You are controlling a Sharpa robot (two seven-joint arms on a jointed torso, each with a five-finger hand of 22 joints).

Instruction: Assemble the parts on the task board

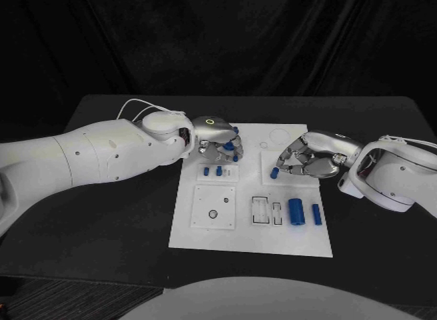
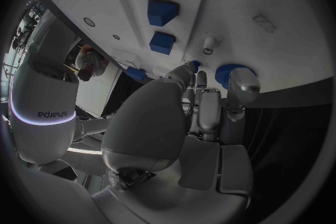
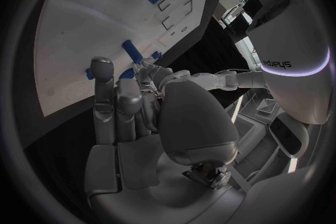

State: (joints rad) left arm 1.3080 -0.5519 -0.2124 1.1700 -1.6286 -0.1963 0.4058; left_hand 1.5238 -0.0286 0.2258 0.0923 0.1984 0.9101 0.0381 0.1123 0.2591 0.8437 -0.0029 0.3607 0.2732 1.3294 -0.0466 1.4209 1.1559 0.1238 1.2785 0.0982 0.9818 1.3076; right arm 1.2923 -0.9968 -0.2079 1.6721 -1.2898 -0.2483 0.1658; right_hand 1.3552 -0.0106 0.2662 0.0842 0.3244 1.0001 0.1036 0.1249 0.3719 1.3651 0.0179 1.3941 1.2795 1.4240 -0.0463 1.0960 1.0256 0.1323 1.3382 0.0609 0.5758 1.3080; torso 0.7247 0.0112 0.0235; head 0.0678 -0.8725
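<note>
Progress: I judge the assembly partly done. On the white task board [image 1: 252,237] two small blue pegs [image 1: 213,171] stand in the sub-plate just below the left hand, while a large blue cylinder [image 1: 296,211] and a slimmer blue piece [image 1: 316,213] lie beside the outlined slots, which look unfilled.
Still to do: the square plate with a round hole [image 1: 214,213] holds no part, and the loose blue pieces near the slots appear not yet seated.
Left hand: the left hand [image 1: 218,141] hangs over the far part of the board, fingers curled downward close together. A round blue part [image 2: 225,73] sits right at its fingertips [image 2: 243,83]; it seems pinched there, but the contact is partly hidden.
Right hand: the right hand [image 1: 310,159] sits over the board's far right area, fingers curled in. A short blue peg [image 1: 274,173] lies just beside its fingertips; whether it holds that peg I cannot tell.
Task thing's place: the board lies in the middle of the black table [image 1: 103,220], between the two arms.
</note>
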